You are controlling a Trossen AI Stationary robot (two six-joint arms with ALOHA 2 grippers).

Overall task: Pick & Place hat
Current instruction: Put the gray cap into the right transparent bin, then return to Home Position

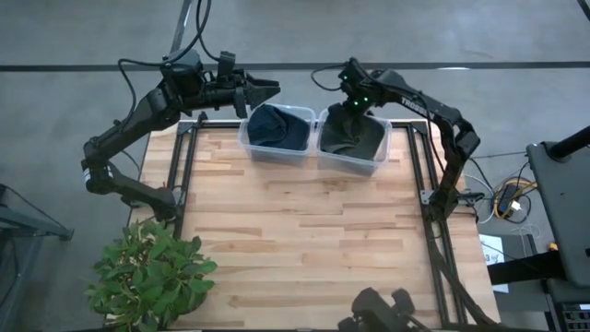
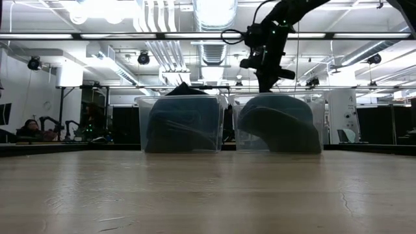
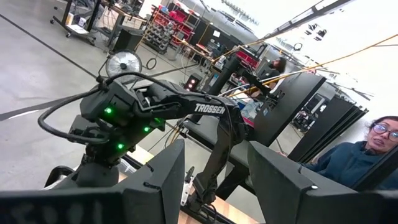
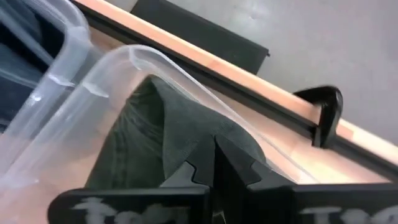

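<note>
From above, the right gripper (image 1: 351, 109) hangs over the far edge of the right bin (image 1: 380, 159), just above the grey-green hat (image 1: 353, 136) lying in it. The left gripper (image 1: 265, 90) reaches level past the far rim of the left bin (image 1: 251, 148), which holds a dark blue hat (image 1: 279, 127). A plant (image 1: 152, 274) stands at the table (image 1: 304, 249) corner, well away from both.

At table height, the right gripper (image 2: 266, 81) points down just over its bin (image 2: 312, 104); the hat (image 2: 279, 127) fills the bin below it.

The left wrist view shows its fingers (image 3: 163, 180) spread apart, holding nothing, with the right arm (image 3: 161, 106) ahead and a person (image 3: 357, 158) beyond.

In the right wrist view the fingers (image 4: 193, 171) are pressed together, touching the hat (image 4: 155, 143) just ahead inside the bin rim (image 4: 168, 68); whether they pinch cloth I cannot tell.
</note>
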